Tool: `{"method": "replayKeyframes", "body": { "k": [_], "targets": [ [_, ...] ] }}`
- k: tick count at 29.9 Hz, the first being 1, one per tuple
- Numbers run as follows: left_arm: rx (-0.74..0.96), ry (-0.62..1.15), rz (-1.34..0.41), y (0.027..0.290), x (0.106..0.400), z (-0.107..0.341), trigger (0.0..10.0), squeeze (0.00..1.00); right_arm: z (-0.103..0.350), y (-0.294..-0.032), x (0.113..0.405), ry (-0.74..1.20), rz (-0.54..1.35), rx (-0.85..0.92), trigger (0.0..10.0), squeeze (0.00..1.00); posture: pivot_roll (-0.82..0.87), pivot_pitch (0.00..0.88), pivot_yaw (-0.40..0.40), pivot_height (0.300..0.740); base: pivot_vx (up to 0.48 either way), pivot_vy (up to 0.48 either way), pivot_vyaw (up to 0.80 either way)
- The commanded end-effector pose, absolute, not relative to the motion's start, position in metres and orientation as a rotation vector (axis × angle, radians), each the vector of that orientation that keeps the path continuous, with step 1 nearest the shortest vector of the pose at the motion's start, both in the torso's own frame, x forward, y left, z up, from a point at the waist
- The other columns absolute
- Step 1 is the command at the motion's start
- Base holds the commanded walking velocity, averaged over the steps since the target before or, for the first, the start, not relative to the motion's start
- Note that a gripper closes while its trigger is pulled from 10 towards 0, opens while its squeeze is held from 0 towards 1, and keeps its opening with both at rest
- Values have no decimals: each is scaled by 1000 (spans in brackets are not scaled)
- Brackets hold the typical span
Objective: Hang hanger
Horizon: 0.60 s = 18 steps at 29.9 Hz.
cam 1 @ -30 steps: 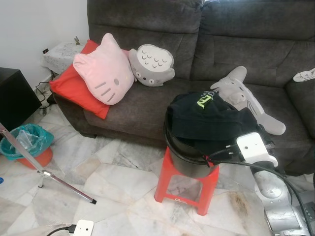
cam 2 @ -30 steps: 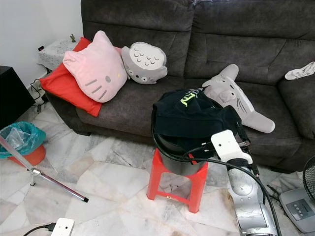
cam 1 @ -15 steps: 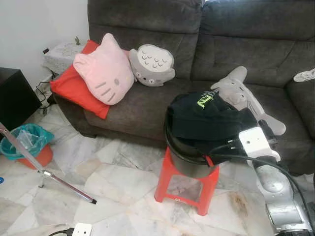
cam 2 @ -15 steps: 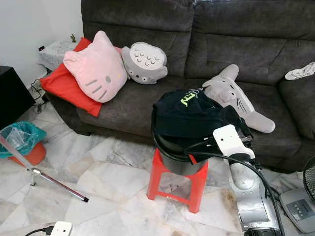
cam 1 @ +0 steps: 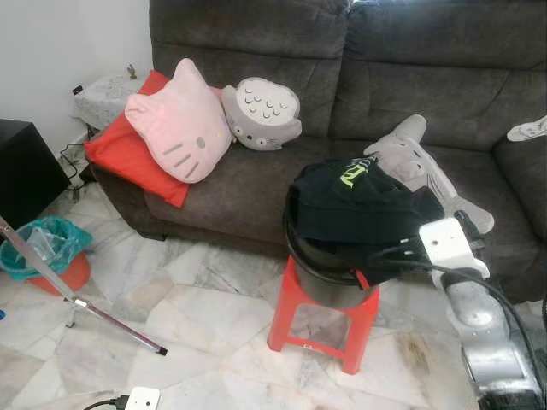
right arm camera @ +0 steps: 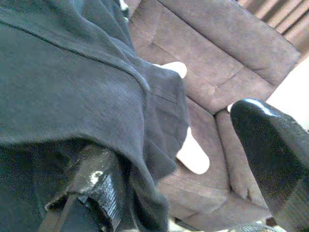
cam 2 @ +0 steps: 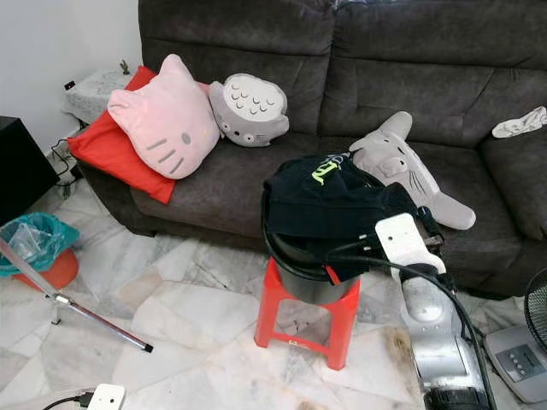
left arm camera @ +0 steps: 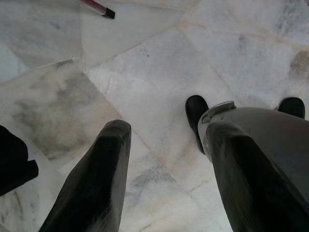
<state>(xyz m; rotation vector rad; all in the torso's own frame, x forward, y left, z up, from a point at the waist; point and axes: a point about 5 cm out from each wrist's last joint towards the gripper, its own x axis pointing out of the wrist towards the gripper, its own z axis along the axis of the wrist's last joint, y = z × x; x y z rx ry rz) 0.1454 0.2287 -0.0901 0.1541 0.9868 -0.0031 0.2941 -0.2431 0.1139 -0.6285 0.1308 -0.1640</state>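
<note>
A dark grey fabric sofa [cam 1: 359, 77] spans the scene from about 10 o'clock to 3 o'clock. Below it lies the white-and-grey marble tile floor [cam 1: 197, 325]. On the sofa seat at 10 o'clock a flat red cushion [cam 1: 120, 154] lies under a pink cat-face pillow [cam 1: 177, 124], and a grey round plush with white belly marks [cam 1: 261, 114] leans just beside the pillow at 11 o'clock. At 2 o'clock a long grey plush animal [cam 1: 419, 166] lies on the seat.

Near the centre, just before the sofa, stands a red plastic stool [cam 1: 323, 320] carrying a black round bucket [cam 1: 320, 278]. A black garment with a yellow-green logo [cam 1: 359, 205] is heaped over the bucket's top and hangs past its rim.

The robot's silver right arm [cam 1: 483, 342] rises from 5 o'clock. Its right gripper [right arm camera: 183, 159] sits at the garment's edge at about 3 o'clock of the bucket; its fingers [right arm camera: 270, 159] stand apart, one pushed under a fold of the dark cloth, the other free above the sofa seat. No hanger can be made out.

At 8 o'clock a green bag sits in an orange basin [cam 1: 47, 256], with a thin metal rod [cam 1: 85, 303] slanting across the floor beside it. The left gripper [left arm camera: 166, 179] hangs idle over the tiles, fingers apart.
</note>
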Motion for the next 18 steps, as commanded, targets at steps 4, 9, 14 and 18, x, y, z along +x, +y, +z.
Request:
{"method": "replayKeyframes", "body": {
  "k": [4,9,14,18],
  "targets": [
    [175,1014,-8,230,144,-91,10000,0,114,-240,304,154,-127,-581,10000,0,-121,0,28,740,0,0,0],
    [173,1013,-8,229,144,-91,10000,0,121,-240,310,130,-140,-596,10000,0,-117,0,28,740,0,0,0],
    [173,1015,-8,228,142,-92,10000,0,121,-240,310,122,-143,-597,10000,0,-118,0,29,740,0,0,0],
    [173,1016,-11,227,142,-92,10000,0,121,-239,311,115,-136,-590,0,0,-119,0,29,740,0,0,0]
  ]
}}
